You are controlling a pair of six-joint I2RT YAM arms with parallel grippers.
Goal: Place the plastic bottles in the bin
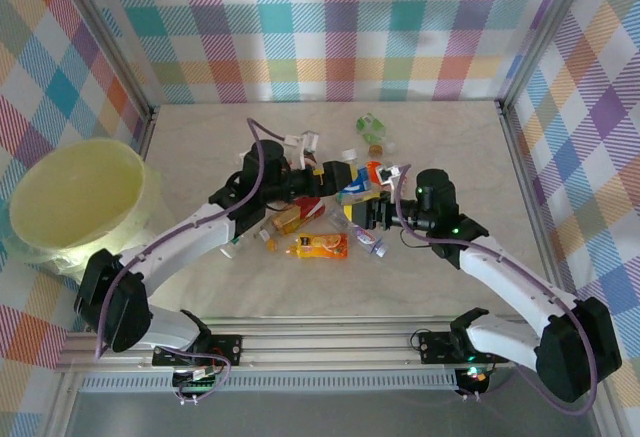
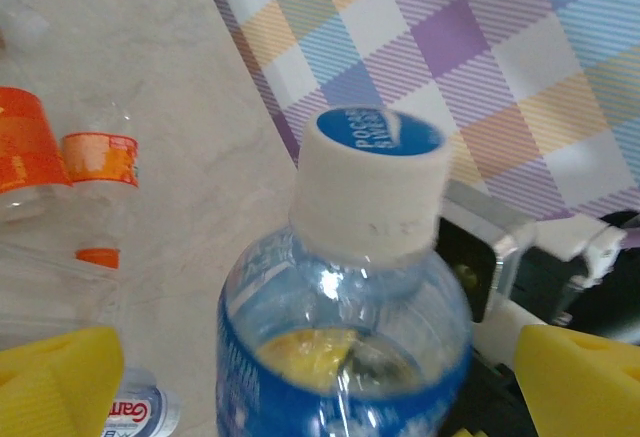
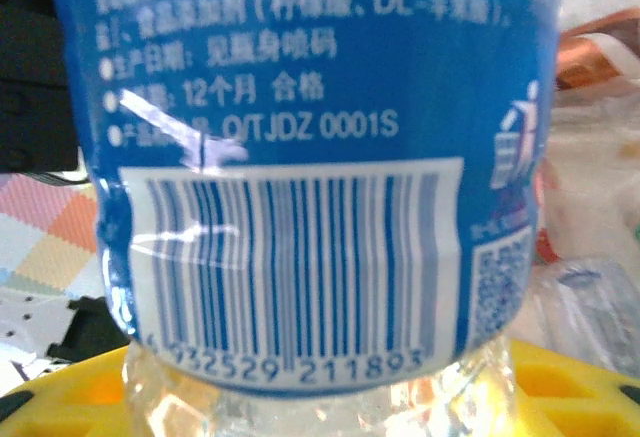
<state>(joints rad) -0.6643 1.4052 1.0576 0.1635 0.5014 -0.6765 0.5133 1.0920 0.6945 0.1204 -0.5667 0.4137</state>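
Closest in, the right claw (image 1: 373,215) is clamped on the blue bottle (image 3: 300,207), with its yellow pads (image 3: 75,397) set against the clear body just below the barcode. The bottle looks to be held up off the counter (image 1: 200,137), roughly level, with its white cap (image 2: 372,182) pointing to the back.

The left claw (image 1: 326,183) faces the right one from the other side of the bottle. Its fingers (image 2: 60,377) are spread wide, one on each side of the blue body and touching neither side. So the bottle sits right between the two claws, with its long axis crossing the left claw's gap. To my eye this is a hand-over, and it depends on the left claw closing square across the body below the cap.

Just beyond and below the claws, loose bottles lie scattered on the counter, an orange one (image 1: 318,246) among them.

Farthest off is the bin (image 1: 70,197), well behind the left claw on that arm's outer side. The left arm is much the nearer one to it
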